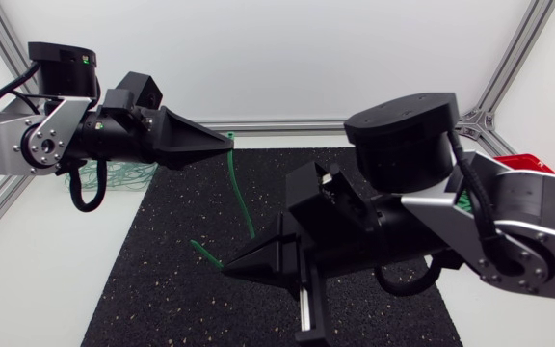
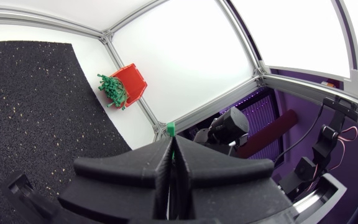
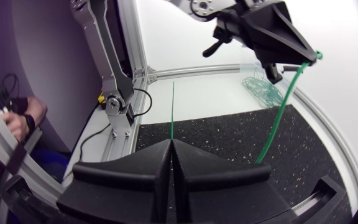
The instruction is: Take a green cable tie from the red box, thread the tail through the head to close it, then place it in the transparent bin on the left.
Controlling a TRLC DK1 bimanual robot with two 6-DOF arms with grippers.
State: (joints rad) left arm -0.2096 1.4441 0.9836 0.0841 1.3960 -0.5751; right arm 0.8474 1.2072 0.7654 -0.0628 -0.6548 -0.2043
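Note:
One green cable tie hangs in the air between my two grippers above the black mat. My left gripper is shut on its head end; in the left wrist view the green head pokes out past the shut fingertips. My right gripper is lower, near the mat's middle, and shut on the tail, whose thin tip sticks straight out ahead of the fingers. The red box holds a bunch of green ties and stands off the mat's far right corner. The transparent bin lies behind my left arm.
The black mat covers the middle of the white table. An aluminium frame runs along the table's back and sides. Several green ties lie in the bin beyond the left gripper.

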